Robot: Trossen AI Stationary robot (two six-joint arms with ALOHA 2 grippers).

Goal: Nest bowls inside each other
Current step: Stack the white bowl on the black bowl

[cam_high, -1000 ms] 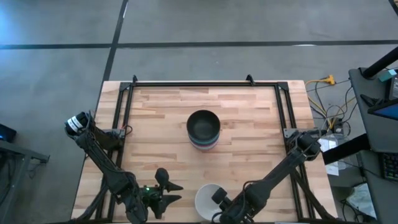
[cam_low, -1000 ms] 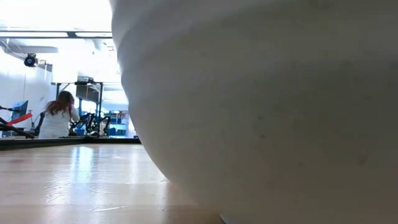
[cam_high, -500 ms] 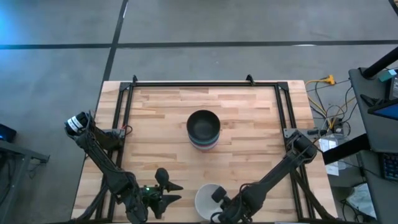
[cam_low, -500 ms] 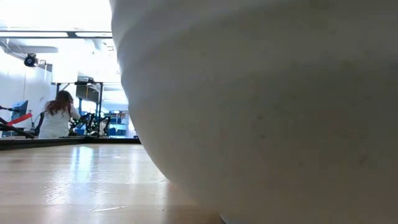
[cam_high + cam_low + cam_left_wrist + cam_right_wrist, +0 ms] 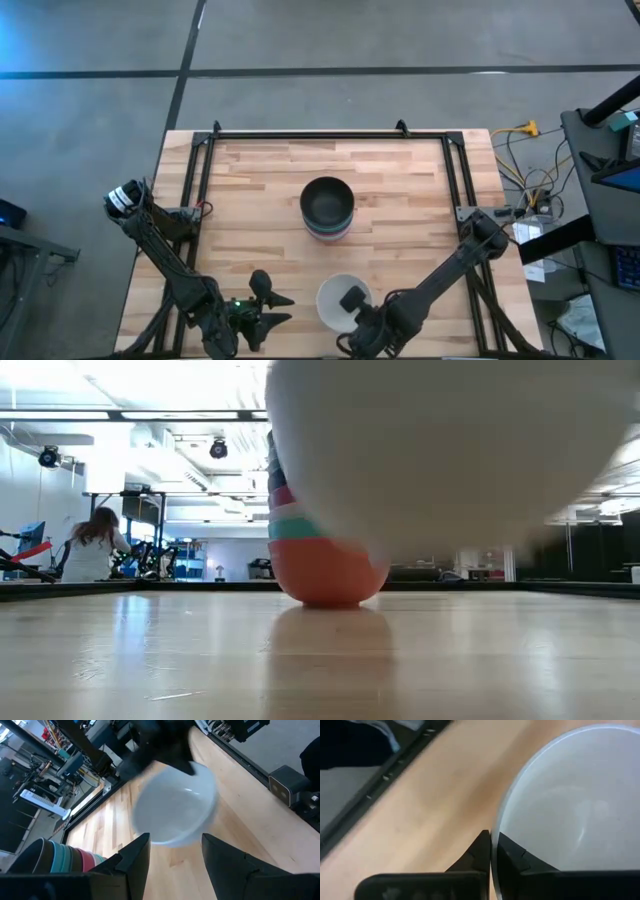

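Observation:
A stack of nested bowls (image 5: 327, 208), a black one on top, stands at the middle of the table; the low view shows its red bottom bowl (image 5: 325, 575) on the wood. A white bowl (image 5: 340, 303) hangs near the front edge, with my right gripper (image 5: 494, 855) shut on it. In the low view the white bowl (image 5: 450, 450) floats above the tabletop. To the left of it my left gripper (image 5: 268, 305) stands open and touches nothing; its wrist view shows the white bowl (image 5: 175, 805) beyond its fingers. My right gripper pinches the white bowl's rim (image 5: 495, 832) on the bowl's near right side, one finger inside the bowl and one outside. The fingers slant down from the table's near right. The bowl is lifted clear of the table, mouth up and somewhat tilted.
A black rail frame (image 5: 320, 133) runs along the table's far edge and down both sides. Bare wood lies between the stack and the white bowl. A person (image 5: 90, 545) sits far off in the room behind.
My right gripper has shut on the white bowl's rim and risen with it, a little toward the far edge. The bowl, which stood on the table by the front edge, now hangs clear of the wood, and the stack behind it has come into the low view.

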